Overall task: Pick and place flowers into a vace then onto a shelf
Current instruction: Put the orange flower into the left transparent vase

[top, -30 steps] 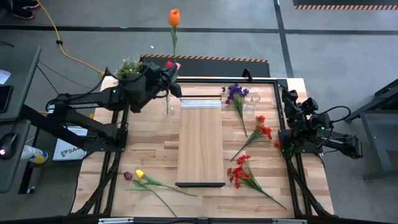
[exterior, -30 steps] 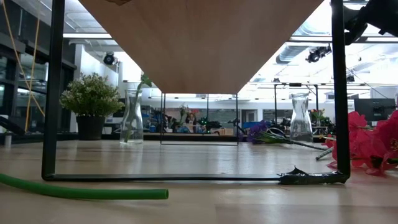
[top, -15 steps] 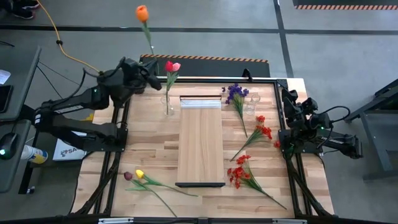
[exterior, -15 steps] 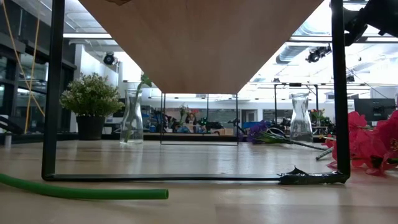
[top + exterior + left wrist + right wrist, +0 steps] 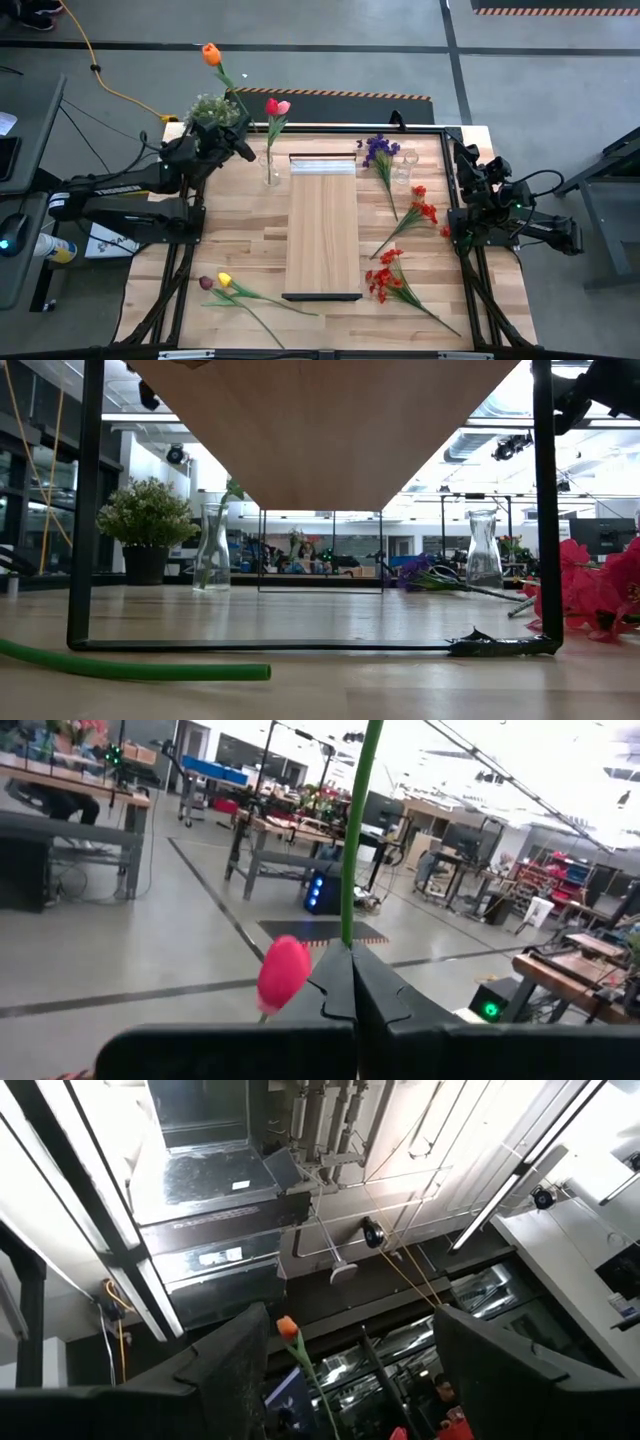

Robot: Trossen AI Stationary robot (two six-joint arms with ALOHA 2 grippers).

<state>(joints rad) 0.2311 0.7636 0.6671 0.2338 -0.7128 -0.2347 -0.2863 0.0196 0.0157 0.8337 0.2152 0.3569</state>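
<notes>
An orange tulip (image 5: 210, 53) stands tilted above the table's far left corner, with my left gripper (image 5: 240, 145) shut on its green stem (image 5: 358, 820). A red tulip (image 5: 277, 106) stands in a glass vase (image 5: 272, 170) just right of that gripper. The shelf (image 5: 322, 230) stands in the middle of the table. A purple sprig (image 5: 380, 150), red sprays (image 5: 420, 210) and yellow and dark tulips (image 5: 215, 282) lie flat on the tabletop. My right gripper (image 5: 462, 158) rests open at the right edge, pointing upward, its fingers (image 5: 240, 1370) wide apart around nothing. My left gripper pinches the orange tulip's stem (image 5: 348, 935) between its two fingertips. The fingers come at it about level and lie across the stem. The stem rises above the fingers, leaning toward the far left, and the blossom is high and clear of everything. A short piece of stem shows below the fingers.
A bushy potted plant (image 5: 212, 108) stands at the far left corner, right by my left gripper. A second, empty glass vase (image 5: 405, 165) stands far right of the shelf. In the low view a green stem (image 5: 130, 665) lies on the near tabletop.
My left gripper has drawn away from the vase toward the table's left edge and has come down, still shut on the orange tulip's stem. The tulip has gone with it and now leans to the far left. The red tulip stays in the vase.
</notes>
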